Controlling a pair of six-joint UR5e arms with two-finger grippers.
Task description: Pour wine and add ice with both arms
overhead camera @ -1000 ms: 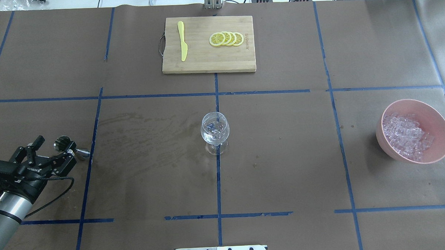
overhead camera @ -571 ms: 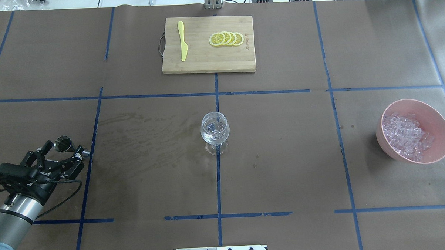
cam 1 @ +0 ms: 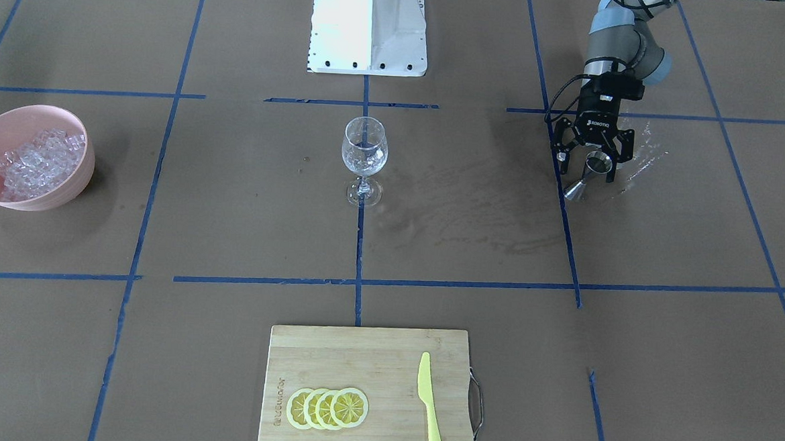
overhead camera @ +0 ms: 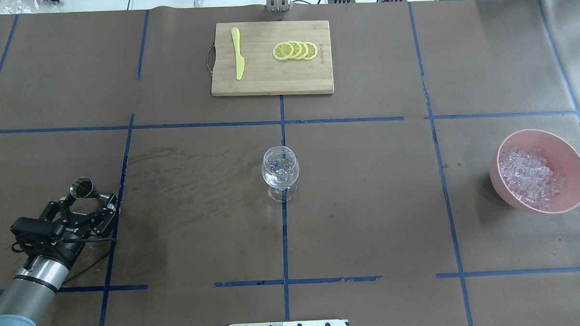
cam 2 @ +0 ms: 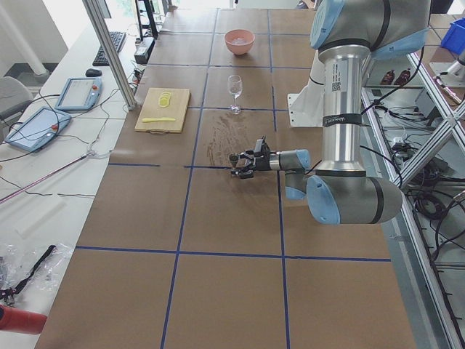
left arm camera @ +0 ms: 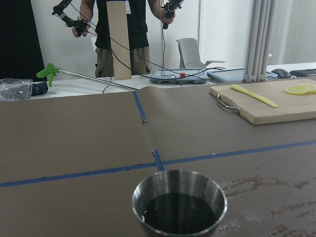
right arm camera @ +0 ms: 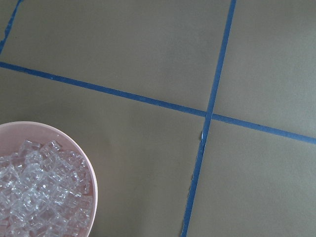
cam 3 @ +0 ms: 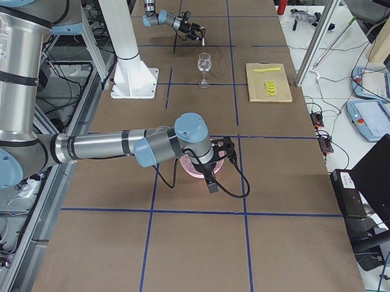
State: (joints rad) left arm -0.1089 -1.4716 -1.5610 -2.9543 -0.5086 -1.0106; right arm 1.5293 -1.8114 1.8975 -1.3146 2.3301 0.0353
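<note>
Here, left pincer (overhead camera: 87, 199) spread around upright jigger (overhead camera: 82, 187), dark wine (left arm camera: 178, 213) inside

**Wine** (left arm camera: 178, 217): a small dark measure in a steel jigger (overhead camera: 81, 187) standing at the table's left.
**Ice** (overhead camera: 529, 178): clear cubes heaped in a pink bowl (overhead camera: 572, 163) at the table's right.
**Left arm** (overhead camera: 33, 280): the left gripper (overhead camera: 86, 196) is spread astride the jigger.
**Right arm** (cam 3: 98, 145): the wrist is above the bowl.
</note>
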